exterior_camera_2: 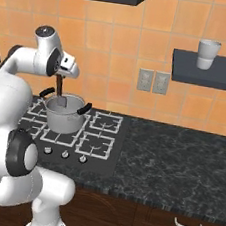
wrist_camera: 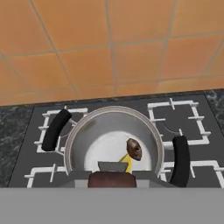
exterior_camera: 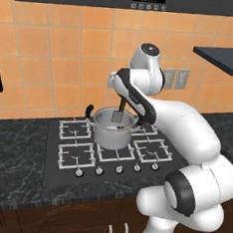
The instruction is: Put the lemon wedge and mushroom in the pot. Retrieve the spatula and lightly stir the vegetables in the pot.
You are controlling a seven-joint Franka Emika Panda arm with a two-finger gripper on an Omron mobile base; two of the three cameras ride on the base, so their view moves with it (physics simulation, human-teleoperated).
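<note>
The steel pot (exterior_camera: 111,134) (exterior_camera_2: 63,119) (wrist_camera: 89,131) stands on the stove's back middle burner, its black handles out to the sides. My gripper (exterior_camera: 122,98) (exterior_camera_2: 59,79) (wrist_camera: 112,178) hangs just above the pot and is shut on the spatula's dark handle (exterior_camera: 122,105) (exterior_camera_2: 59,85). The spatula hangs upright with its grey blade (exterior_camera: 117,117) (exterior_camera_2: 61,101) (wrist_camera: 113,166) down inside the pot. On the pot's floor lie the brown mushroom (wrist_camera: 134,148) and the yellow lemon wedge (wrist_camera: 127,160), touching each other below the blade.
The black cooktop (exterior_camera: 75,155) (exterior_camera_2: 98,143) has white grates and a row of knobs (exterior_camera: 118,169) at the front. The tiled wall (wrist_camera: 109,43) rises close behind the pot. A dark shelf (exterior_camera_2: 210,76) with a white cup (exterior_camera_2: 208,53) hangs at the right.
</note>
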